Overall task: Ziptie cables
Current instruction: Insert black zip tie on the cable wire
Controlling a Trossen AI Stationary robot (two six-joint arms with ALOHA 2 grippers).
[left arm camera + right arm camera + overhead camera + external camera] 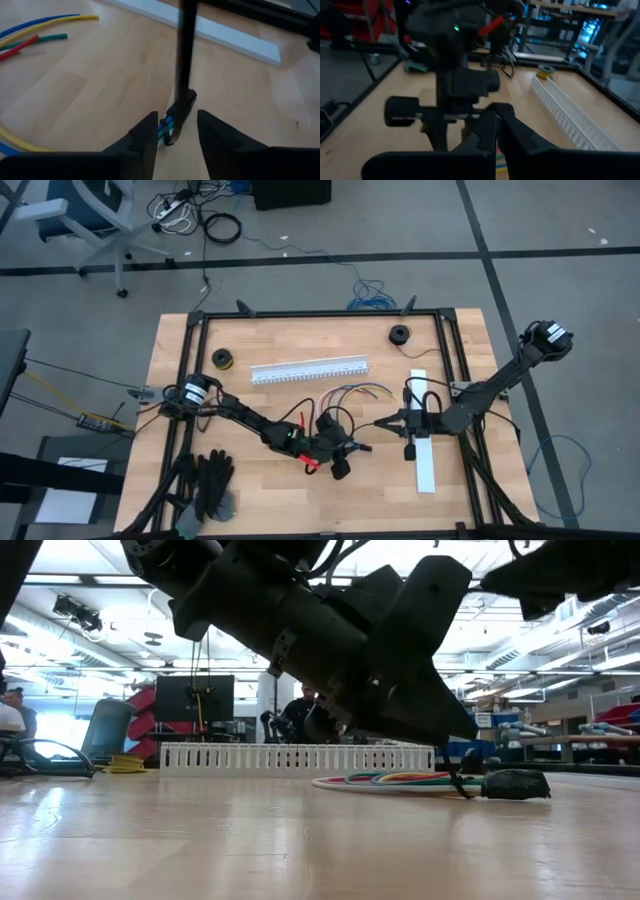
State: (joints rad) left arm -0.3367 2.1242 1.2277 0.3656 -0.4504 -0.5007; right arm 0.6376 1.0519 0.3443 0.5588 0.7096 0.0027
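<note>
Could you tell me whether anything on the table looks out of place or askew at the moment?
Nothing looks damaged or spilled. The cables lie fanned out loose on the wood, their far ends unbundled, while a black zip tie stands upright over their gathered ends between the left gripper's parted fingers. A pair of dark gloves sits at the table edge.

A long white slotted channel (309,370) lies across the middle of the wooden worktop (180,360). A flat white strip (422,430) lies lengthwise near the right side. A small spool of yellow material (222,358) sits near the far left corner and a black spool (400,334) near the far right. A pair of dark gloves (211,485) rests at the near left edge. On the floor beyond stands what looks like an office chair (80,220).
</note>
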